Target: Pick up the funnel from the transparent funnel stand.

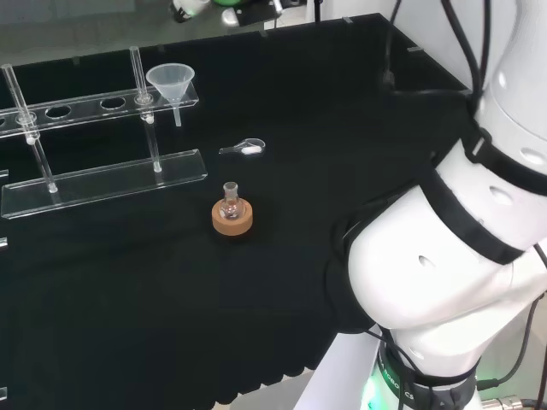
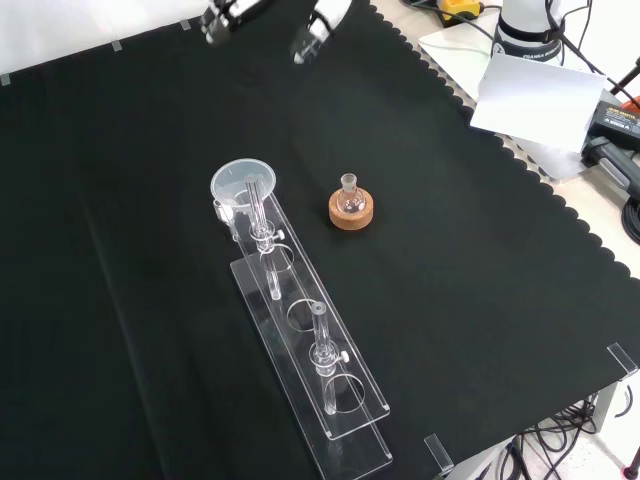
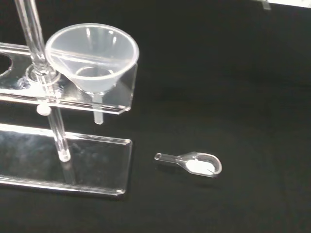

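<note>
I see the funnel (image 1: 173, 84) sitting in the end hole of the clear funnel stand (image 1: 102, 179). In the head view that is the right end of the stand's top shelf. In the front view the funnel (image 2: 243, 184) is at the far end of the stand (image 2: 345, 425). Its thin tube pokes down through the hole, and nothing is touching it.

My hand (image 2: 318, 28) is up at the top edge of the front view, well apart from the funnel. I see a few fingertips there, black and white, spread out and looking fairly straight. They hold nothing, so I judge the hand to be relaxed and wide.

So I think the job has not really started. The funnel is not yet grabbed and not yet lifted. I think I need to bring the hand down to the funnel, close the fingers around its wide cup, and lift it straight up out of the hole.

A tall glass rod (image 3: 30, 36) stands just beside the funnel, so I should take care not to bump it. A little glass scoop (image 3: 192, 163) with white powder lies on the black cloth (image 1: 342, 102) near the stand. A small flask (image 2: 350, 197) sits in a cork ring (image 2: 351, 215) nearby.
</note>
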`<state>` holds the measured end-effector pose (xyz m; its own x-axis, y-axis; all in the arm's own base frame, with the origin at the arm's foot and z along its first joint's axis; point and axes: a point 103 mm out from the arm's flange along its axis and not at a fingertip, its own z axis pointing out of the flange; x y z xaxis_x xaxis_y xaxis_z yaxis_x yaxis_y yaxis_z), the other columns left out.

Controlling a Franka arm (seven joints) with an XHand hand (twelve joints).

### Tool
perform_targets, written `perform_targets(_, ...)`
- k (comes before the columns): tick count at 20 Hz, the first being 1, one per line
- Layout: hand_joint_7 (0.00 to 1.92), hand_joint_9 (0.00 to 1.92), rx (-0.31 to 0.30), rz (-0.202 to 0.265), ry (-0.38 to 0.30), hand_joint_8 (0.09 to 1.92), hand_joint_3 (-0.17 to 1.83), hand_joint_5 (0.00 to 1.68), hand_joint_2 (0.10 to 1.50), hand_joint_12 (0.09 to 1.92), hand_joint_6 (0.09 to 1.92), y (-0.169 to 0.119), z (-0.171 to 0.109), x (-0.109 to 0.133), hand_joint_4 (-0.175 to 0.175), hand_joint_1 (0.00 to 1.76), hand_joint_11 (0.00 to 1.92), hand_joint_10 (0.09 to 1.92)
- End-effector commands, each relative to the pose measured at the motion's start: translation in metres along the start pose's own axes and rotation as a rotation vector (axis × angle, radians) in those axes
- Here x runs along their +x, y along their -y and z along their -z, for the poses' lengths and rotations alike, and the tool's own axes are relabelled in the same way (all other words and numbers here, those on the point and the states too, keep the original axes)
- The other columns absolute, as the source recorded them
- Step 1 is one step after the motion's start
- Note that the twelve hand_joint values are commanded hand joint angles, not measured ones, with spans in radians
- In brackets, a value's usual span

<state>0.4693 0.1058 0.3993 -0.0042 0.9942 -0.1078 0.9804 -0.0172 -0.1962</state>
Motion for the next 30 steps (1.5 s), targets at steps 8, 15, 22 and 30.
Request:
perform_targets(8,0.0,0.18,0.146,0.038,-0.007,0.49,-0.17,0.19,1.04,1.45,0.09,-0.06,-0.03,0.054,0.003,0.49,0.1,0.73)
perform_targets(15,0.0,0.13,0.208,0.036,-0.015,0.4,-0.17,0.16,0.97,1.49,0.09,-0.084,-0.052,0.061,-0.003,0.53,0.12,0.8)
perform_targets(22,0.0,0.04,0.302,0.035,-0.005,0.24,-0.17,0.08,0.9,1.52,0.09,-0.101,-0.07,0.064,-0.006,0.6,0.16,0.88)
perform_targets(30,0.0,0.05,0.305,0.028,-0.001,0.28,-0.17,0.1,0.88,1.53,0.09,-0.106,-0.082,0.062,-0.022,0.62,0.19,0.91)
